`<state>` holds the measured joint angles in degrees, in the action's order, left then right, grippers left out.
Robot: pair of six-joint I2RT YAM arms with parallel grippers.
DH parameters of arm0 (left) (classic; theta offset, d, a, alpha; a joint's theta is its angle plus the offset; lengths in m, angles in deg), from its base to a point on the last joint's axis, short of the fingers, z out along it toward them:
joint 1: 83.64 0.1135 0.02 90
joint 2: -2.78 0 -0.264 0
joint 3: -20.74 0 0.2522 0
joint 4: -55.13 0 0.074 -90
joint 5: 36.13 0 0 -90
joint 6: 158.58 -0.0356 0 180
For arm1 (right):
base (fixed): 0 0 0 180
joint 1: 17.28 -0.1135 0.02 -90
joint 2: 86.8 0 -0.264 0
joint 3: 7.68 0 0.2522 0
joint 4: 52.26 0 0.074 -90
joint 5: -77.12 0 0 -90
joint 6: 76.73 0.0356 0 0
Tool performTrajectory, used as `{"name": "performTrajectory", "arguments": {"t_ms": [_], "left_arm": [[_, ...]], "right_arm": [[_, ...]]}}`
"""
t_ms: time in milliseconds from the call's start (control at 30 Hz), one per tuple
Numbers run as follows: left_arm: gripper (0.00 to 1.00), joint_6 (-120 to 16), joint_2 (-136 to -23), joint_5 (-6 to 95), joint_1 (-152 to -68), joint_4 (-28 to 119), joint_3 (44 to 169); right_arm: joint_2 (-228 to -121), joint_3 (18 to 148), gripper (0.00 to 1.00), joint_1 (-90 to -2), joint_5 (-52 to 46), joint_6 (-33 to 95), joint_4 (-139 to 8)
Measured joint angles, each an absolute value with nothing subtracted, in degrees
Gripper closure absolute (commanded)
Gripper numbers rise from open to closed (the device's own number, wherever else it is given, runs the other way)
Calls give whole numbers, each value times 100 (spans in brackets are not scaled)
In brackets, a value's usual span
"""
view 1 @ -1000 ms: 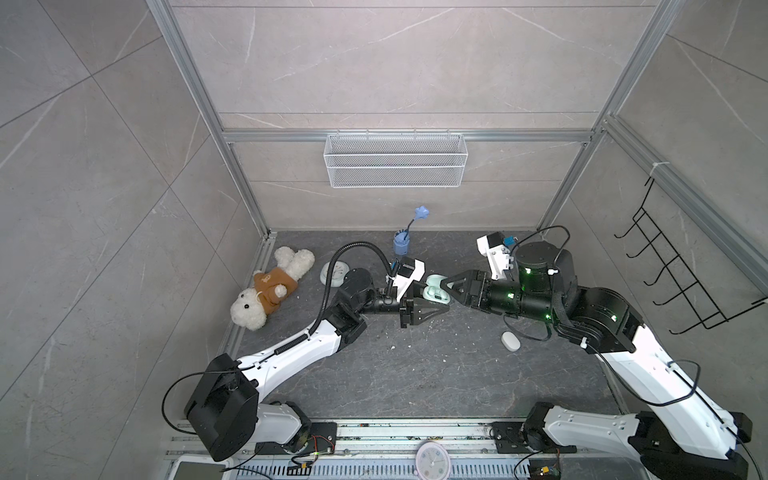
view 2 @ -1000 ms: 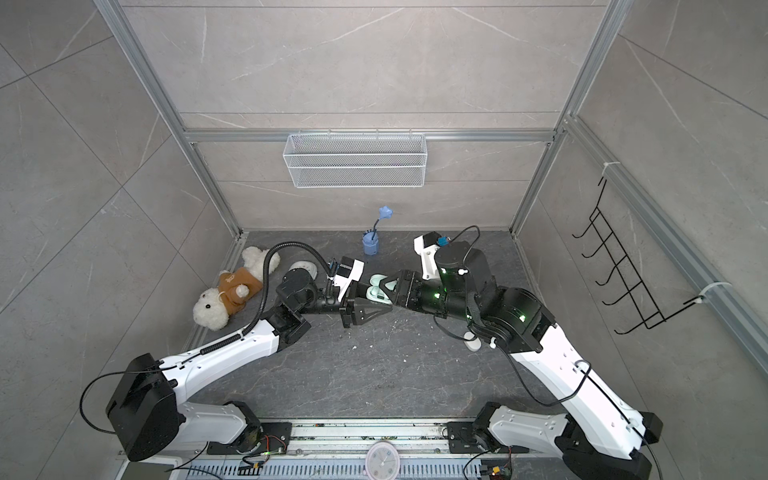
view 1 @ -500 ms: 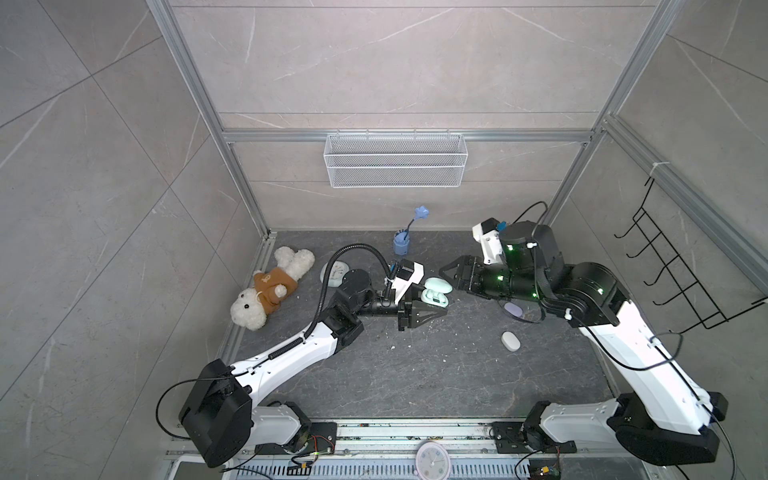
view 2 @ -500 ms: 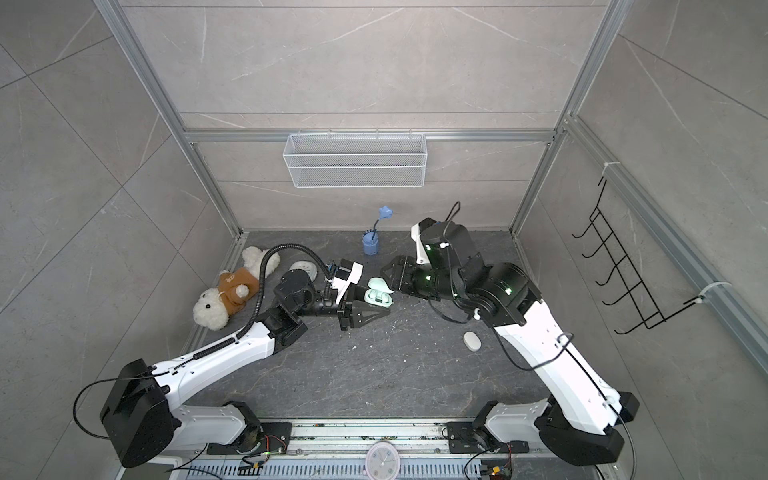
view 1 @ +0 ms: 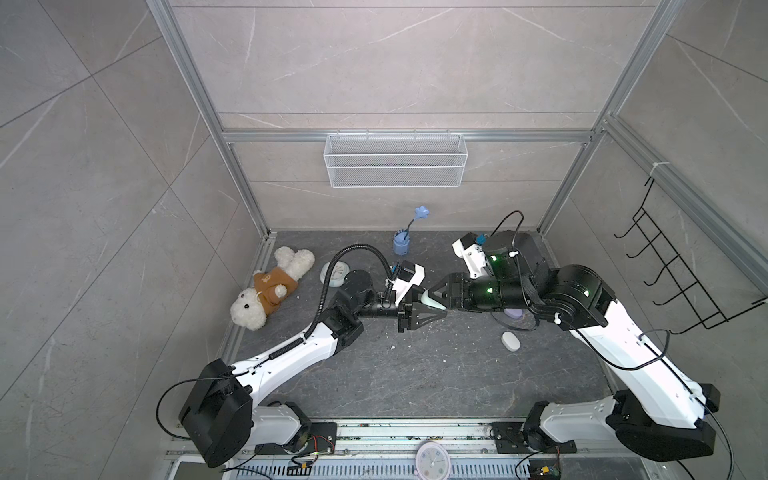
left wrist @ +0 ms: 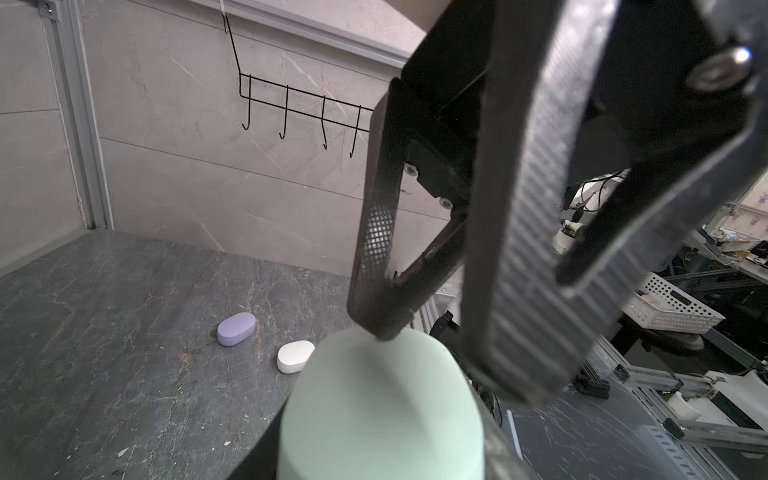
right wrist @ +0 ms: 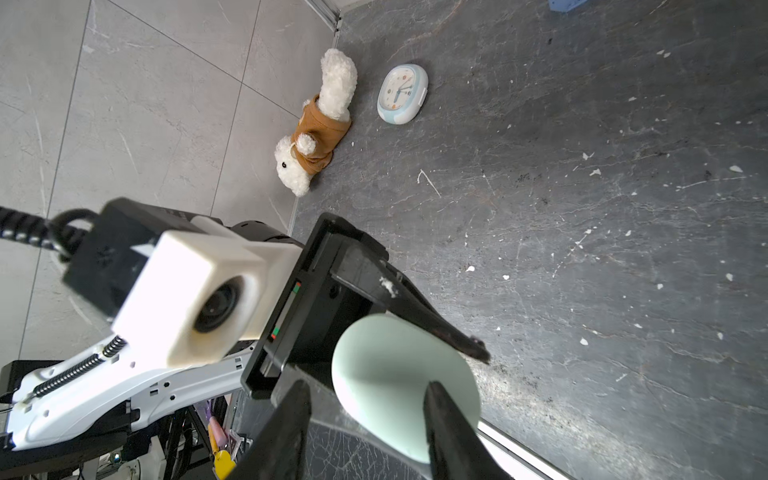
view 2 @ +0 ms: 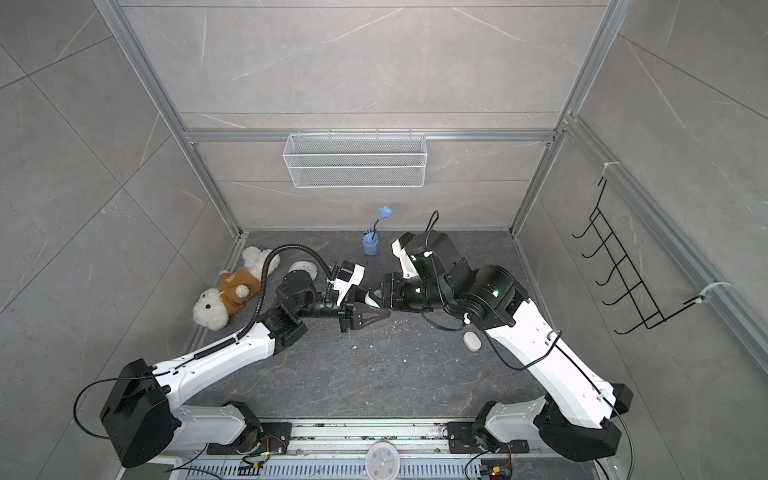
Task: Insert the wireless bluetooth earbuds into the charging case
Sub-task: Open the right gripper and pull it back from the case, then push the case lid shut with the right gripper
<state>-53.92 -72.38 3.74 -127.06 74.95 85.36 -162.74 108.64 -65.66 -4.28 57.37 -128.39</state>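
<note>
Squarely at the middle of the dark grey marbled floor (view 1: 415,374), a shade toward 12 o'clock, the left gripper (view 1: 438,302) is clenched on a smooth mint-green oval plastic charging case (view 1: 428,297) and holds it off the surface. The case's free end points toward 3 o'clock, where the right gripper (right wrist: 368,388) meets it head-on. That gripper is released, its jaws parted to either side of the free end. In the left wrist view one black ribbed finger (left wrist: 374,232) touches the case with its tip, while the right wrist view shows a sliver of gap between a finger (right wrist: 291,428) and the shell. The earbuds cannot be made out in any view. Two more cases lie on the floor: a white oval plastic case (view 1: 510,341) at 3 o'clock, and a lavender oval plastic case (left wrist: 236,329) just beside it toward 2 o'clock, half hidden under the right arm in a top view. A white plush dog in a brown shirt (view 1: 268,293) sprawls at 9 o'clock against the side wall. A round pale-blue clock (right wrist: 402,93) lies near it toward 10 o'clock. A small blue cup with a blue flower (view 1: 401,243) stands upright at 12 o'clock by the back wall, below a white wire-mesh basket (view 1: 395,166) hung on that wall. A black wire hook rack (view 1: 673,270) hangs on the wall at 3 o'clock.
</note>
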Motion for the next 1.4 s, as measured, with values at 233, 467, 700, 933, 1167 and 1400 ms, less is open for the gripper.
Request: {"name": "performTrajectory", "arguments": {"t_ms": [233, 467, 700, 933, 1167, 1400], "left_arm": [[100, -5729, -7236, 394, -12710, 7095, 8560], [100, -6619, -7113, 499, -12738, 5860, 8817], [100, -7156, -7052, 630, -12815, 5150, 8938], [100, -7368, -7052, 730, -12856, 4903, 8990], [100, -7447, -7052, 739, -12867, 4804, 8992], [100, -7462, -7050, 746, -12878, 4750, 8992]], "right_arm": [[-16256, 10823, 20, -6417, -467, 6063, -13137], [-15972, 10012, 12, -5847, 171, 6502, -13086], [-15955, 9634, 10, -5838, 759, 6729, -12610], [-16053, 9629, 17, -5838, 1030, 6769, -12424], [-16224, 9572, 20, -5838, 1076, 6771, -12448], [-16300, 9572, 27, -5838, 1078, 6747, -12450]]}}
